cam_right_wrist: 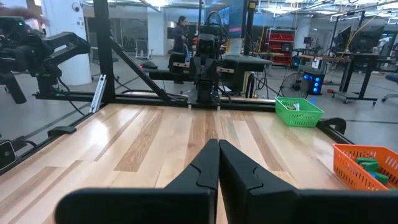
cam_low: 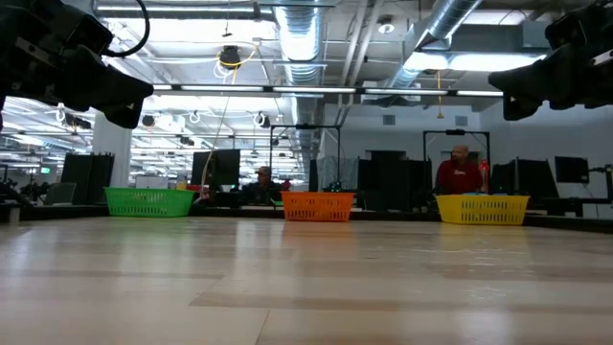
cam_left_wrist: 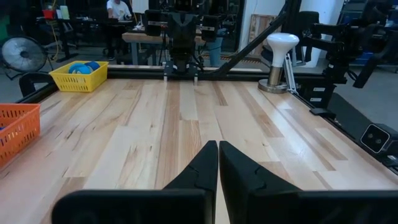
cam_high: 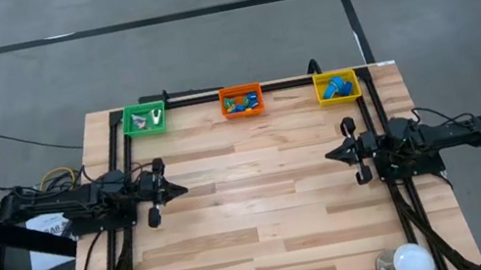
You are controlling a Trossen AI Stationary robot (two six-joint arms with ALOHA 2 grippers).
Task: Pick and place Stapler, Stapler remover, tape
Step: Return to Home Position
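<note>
Three small bins stand in a row along the table's far edge: a green bin (cam_high: 144, 119), an orange bin (cam_high: 242, 102) and a yellow bin (cam_high: 336, 87). Blue tape rolls (cam_left_wrist: 81, 67) lie in the yellow bin. Small blue, yellow and green staplers (cam_high: 240, 105) fill the orange bin. Pale small pieces (cam_high: 156, 118) lie in the green bin. My left gripper (cam_high: 181, 189) hovers shut at the table's left side, pointing level toward the right. My right gripper (cam_high: 328, 154) hovers shut at the right side, facing it. Neither holds anything.
A white domed lamp-like object (cam_high: 410, 262) stands at the table's near right corner. Black frame rails (cam_high: 117, 167) run along the far edge and both sides. Bare wood lies between the two grippers. People sit in the room beyond the table.
</note>
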